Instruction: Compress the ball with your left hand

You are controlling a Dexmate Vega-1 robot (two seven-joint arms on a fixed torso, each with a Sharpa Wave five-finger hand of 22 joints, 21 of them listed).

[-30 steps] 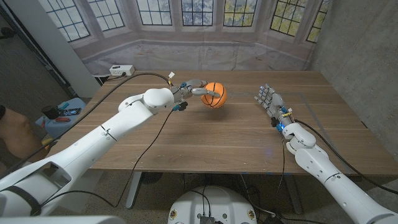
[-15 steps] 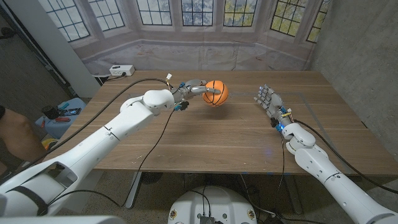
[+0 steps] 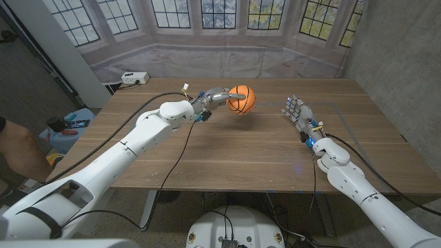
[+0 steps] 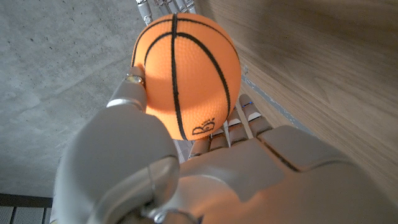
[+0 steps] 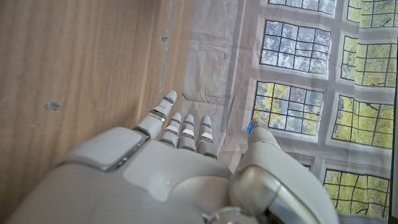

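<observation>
A person's leg [image 3: 17,148] sits at the far left edge, beside the wooden table [image 3: 234,148]. Left hand [image 3: 215,98] grasps an orange ball [image 3: 241,99] w/ black seams, held up over the table's far-middle area; its shadow falls on the wood just below. In the wrist view, thumb on one side of ball, fingers [image 4: 245,118] on the other. To the right, well apart, right hand [image 3: 298,109] holds nothing, fingers straight and close together, palm upright near the table's right side.
</observation>
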